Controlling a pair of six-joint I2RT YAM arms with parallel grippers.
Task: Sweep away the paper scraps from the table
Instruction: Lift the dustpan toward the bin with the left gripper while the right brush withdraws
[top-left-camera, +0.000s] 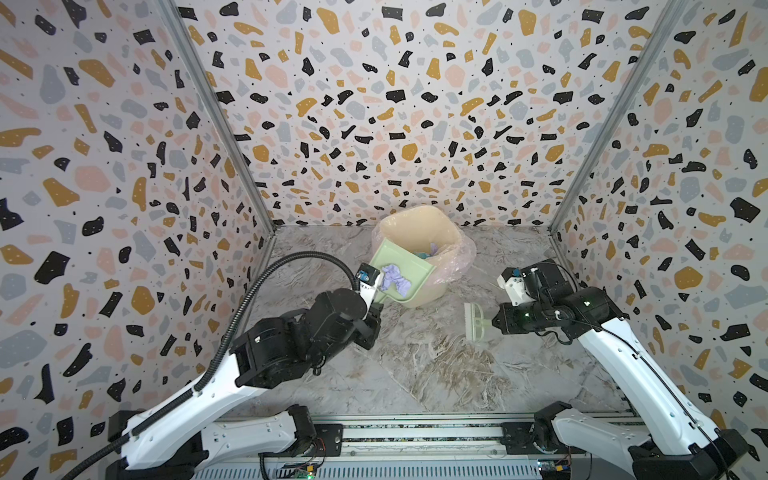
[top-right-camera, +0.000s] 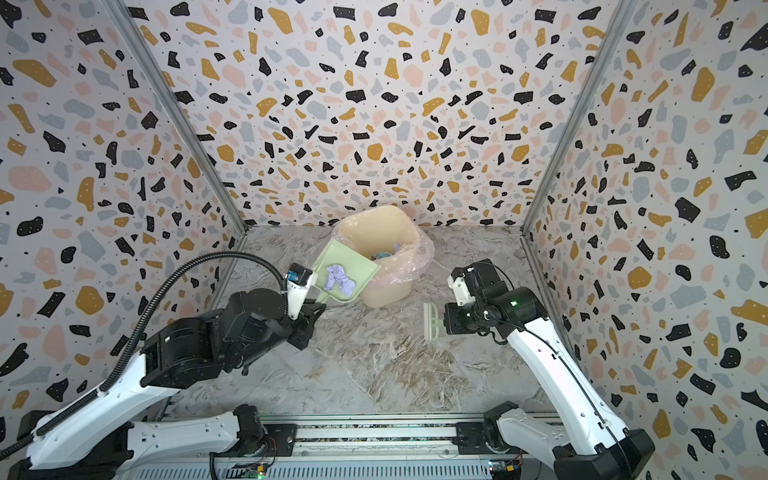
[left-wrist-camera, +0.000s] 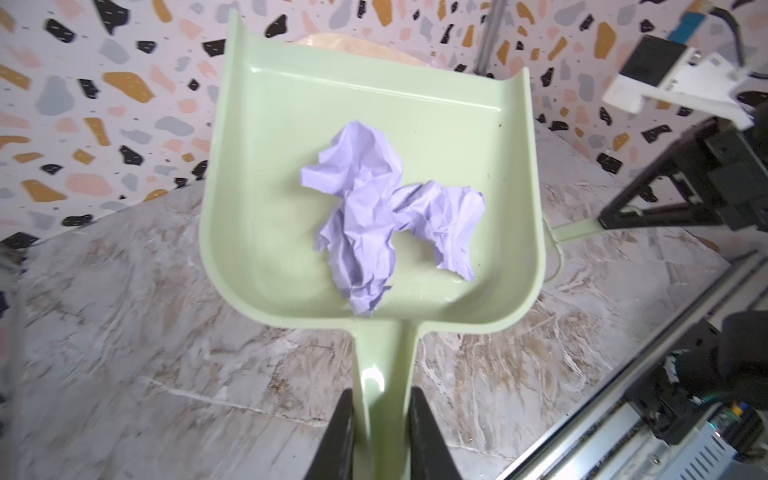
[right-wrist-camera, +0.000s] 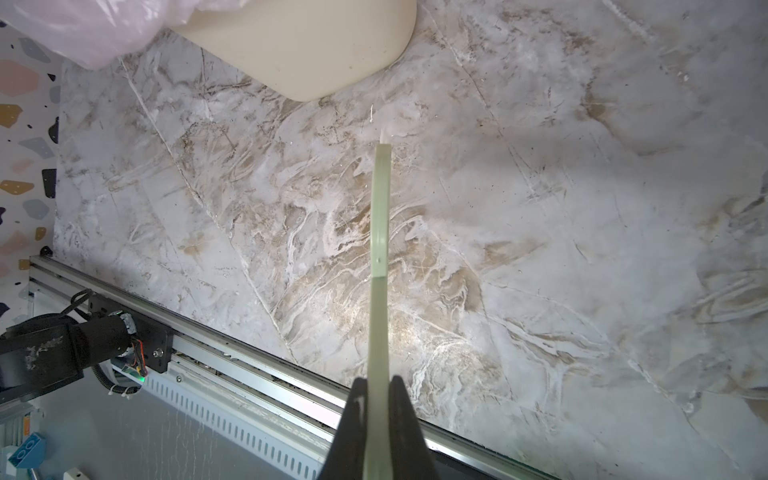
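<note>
Our left gripper (left-wrist-camera: 381, 419) had its black fingers (left-wrist-camera: 338, 432) pinched narrow on the handle of the pale green dustpan (left-wrist-camera: 266, 199). Crumpled lavender paper scraps (left-wrist-camera: 374, 216) lay in the pan, whose front edge we held over the rim of the cream bin (top-left-camera: 417, 218) with its pink liner (top-left-camera: 459, 259); further bits showed inside the bin. Our right gripper (right-wrist-camera: 378, 395) was clamped tight on the thin green brush (right-wrist-camera: 380, 216), over the marble table (top-left-camera: 436, 365), apart from the bin.

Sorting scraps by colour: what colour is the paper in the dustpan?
Lavender paper, clearest in left wrist view.
</note>
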